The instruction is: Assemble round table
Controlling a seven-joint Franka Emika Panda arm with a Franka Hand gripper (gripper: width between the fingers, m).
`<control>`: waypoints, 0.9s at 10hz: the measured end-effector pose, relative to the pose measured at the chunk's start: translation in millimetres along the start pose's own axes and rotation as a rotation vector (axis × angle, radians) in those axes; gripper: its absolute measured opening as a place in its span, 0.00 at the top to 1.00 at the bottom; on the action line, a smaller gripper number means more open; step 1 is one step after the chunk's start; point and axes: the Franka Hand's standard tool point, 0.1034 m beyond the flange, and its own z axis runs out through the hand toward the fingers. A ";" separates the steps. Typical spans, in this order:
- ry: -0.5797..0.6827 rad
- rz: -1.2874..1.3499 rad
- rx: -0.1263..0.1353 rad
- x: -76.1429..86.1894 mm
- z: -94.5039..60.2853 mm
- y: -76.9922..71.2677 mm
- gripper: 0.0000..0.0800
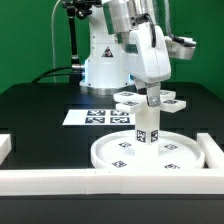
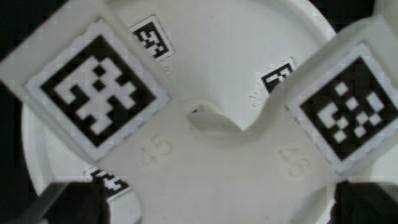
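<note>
- Green wall backs a black table (image 1: 40, 105), edged at the front by a white border wall (image 1: 60, 180).
- On the table behind lies the flat marker board (image 1: 90, 117) with its square tags.
- Round disc (image 1: 120, 158) of the table set lies flat just behind the border wall, its tags facing up.
- Cylinder leg (image 1: 147, 128) stands upright on the disc's middle, tags on its side.
- Cross-shaped foot piece (image 1: 128, 99) sits at the leg's top, under the arm.
- Gripper (image 1: 153, 98) reaches down onto the foot piece; its fingers stand mostly open; whether they are moving, I cannot tell.
- Wrist view shows the foot piece's tagged arms (image 2: 98, 88) close up over the disc (image 2: 222, 40).
</note>
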 end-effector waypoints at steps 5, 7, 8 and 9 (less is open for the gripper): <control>-0.035 -0.284 -0.004 -10.7 -22.5 -4.1 0.19; -0.030 -0.474 -0.011 -11.2 -20.3 -3.1 0.19; -0.006 -0.642 -0.038 -14.8 -18.3 -2.2 0.19; 0.014 -0.822 -0.058 -15.7 -19.4 -3.6 0.19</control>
